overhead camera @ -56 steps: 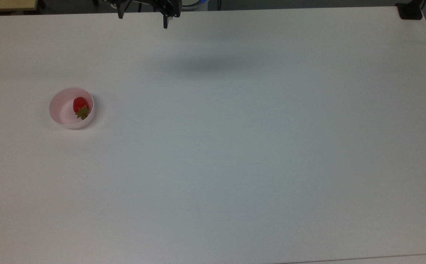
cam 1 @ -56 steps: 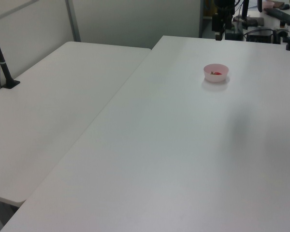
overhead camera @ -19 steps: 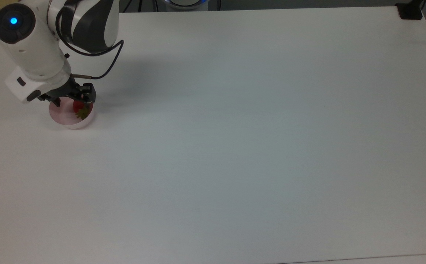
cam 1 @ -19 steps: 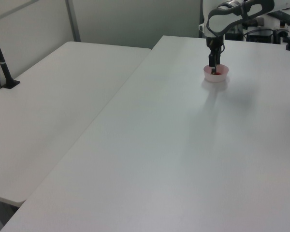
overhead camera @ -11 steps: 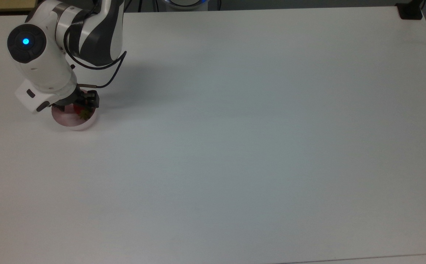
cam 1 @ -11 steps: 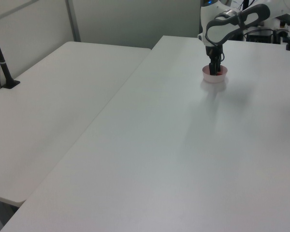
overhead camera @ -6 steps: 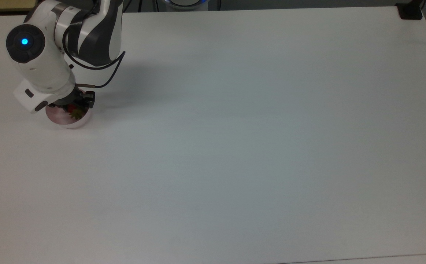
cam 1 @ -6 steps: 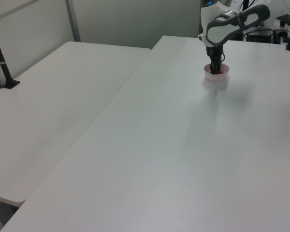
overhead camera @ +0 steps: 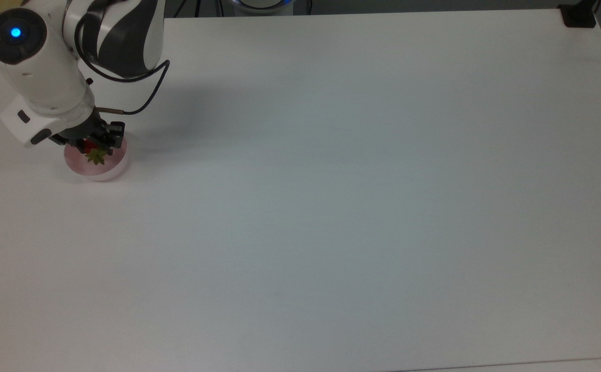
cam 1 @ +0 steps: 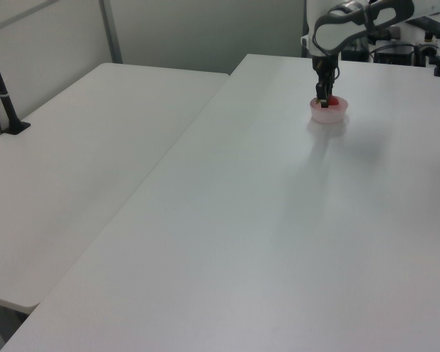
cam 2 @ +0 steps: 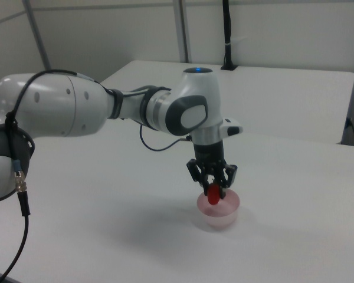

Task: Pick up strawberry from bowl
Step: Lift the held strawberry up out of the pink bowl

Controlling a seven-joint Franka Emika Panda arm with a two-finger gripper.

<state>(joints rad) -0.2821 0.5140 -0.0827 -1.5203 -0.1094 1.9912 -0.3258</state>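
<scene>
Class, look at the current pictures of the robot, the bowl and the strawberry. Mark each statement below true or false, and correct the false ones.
1. The tool is shut on the strawberry. True.
2. The strawberry lies flat on the floor of the bowl. False: it hangs in the tool's grip, just above the bowl's rim.
3. The bowl is pale pink. True.
4. In the top view, the bowl sits near the top view's right edge. False: it sits near the top view's left edge.
5. The bowl stands on a white table. True.
6. The strawberry is blue. False: it is red with a green leafy cap.
</scene>
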